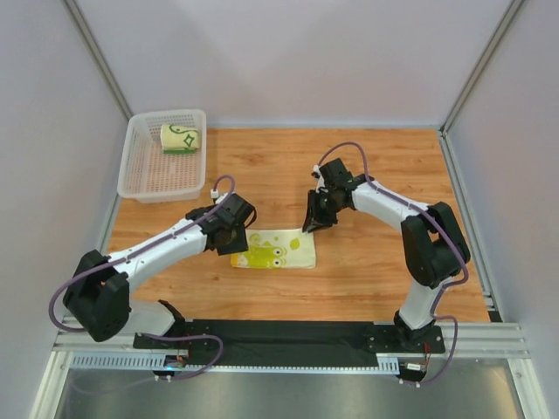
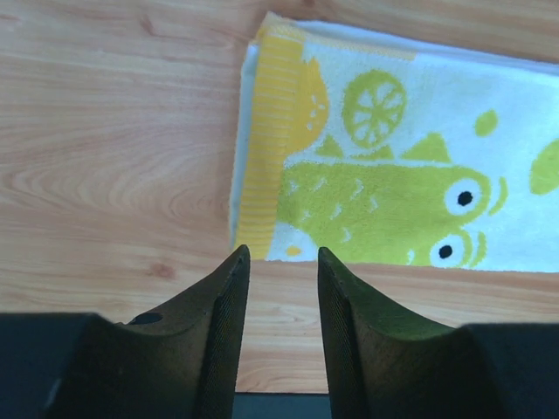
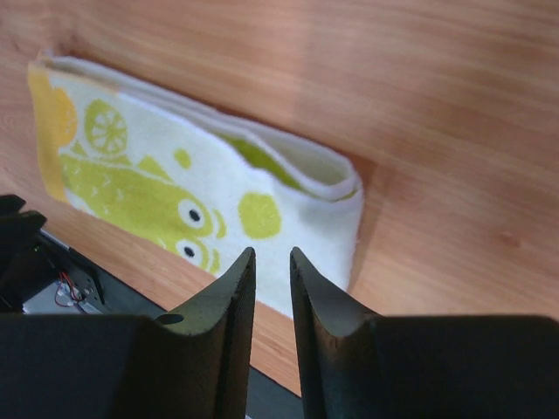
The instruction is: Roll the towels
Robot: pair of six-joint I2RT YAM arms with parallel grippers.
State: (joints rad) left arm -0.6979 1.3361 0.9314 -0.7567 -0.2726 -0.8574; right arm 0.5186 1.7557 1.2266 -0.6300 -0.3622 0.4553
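Two towels are seen: the fish-print towel (image 1: 276,250) is flanked by the left gripper (image 2: 279,255) and right gripper (image 3: 272,253), both slightly parted, empty; the rolled towel (image 1: 181,139) is kept in one basket (image 1: 157,176).

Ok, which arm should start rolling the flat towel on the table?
Left, probably. The left gripper sits right at the flat towel's orange short edge, jaws parted and empty. The right gripper hangs over the folded far end with jaws nearly together.
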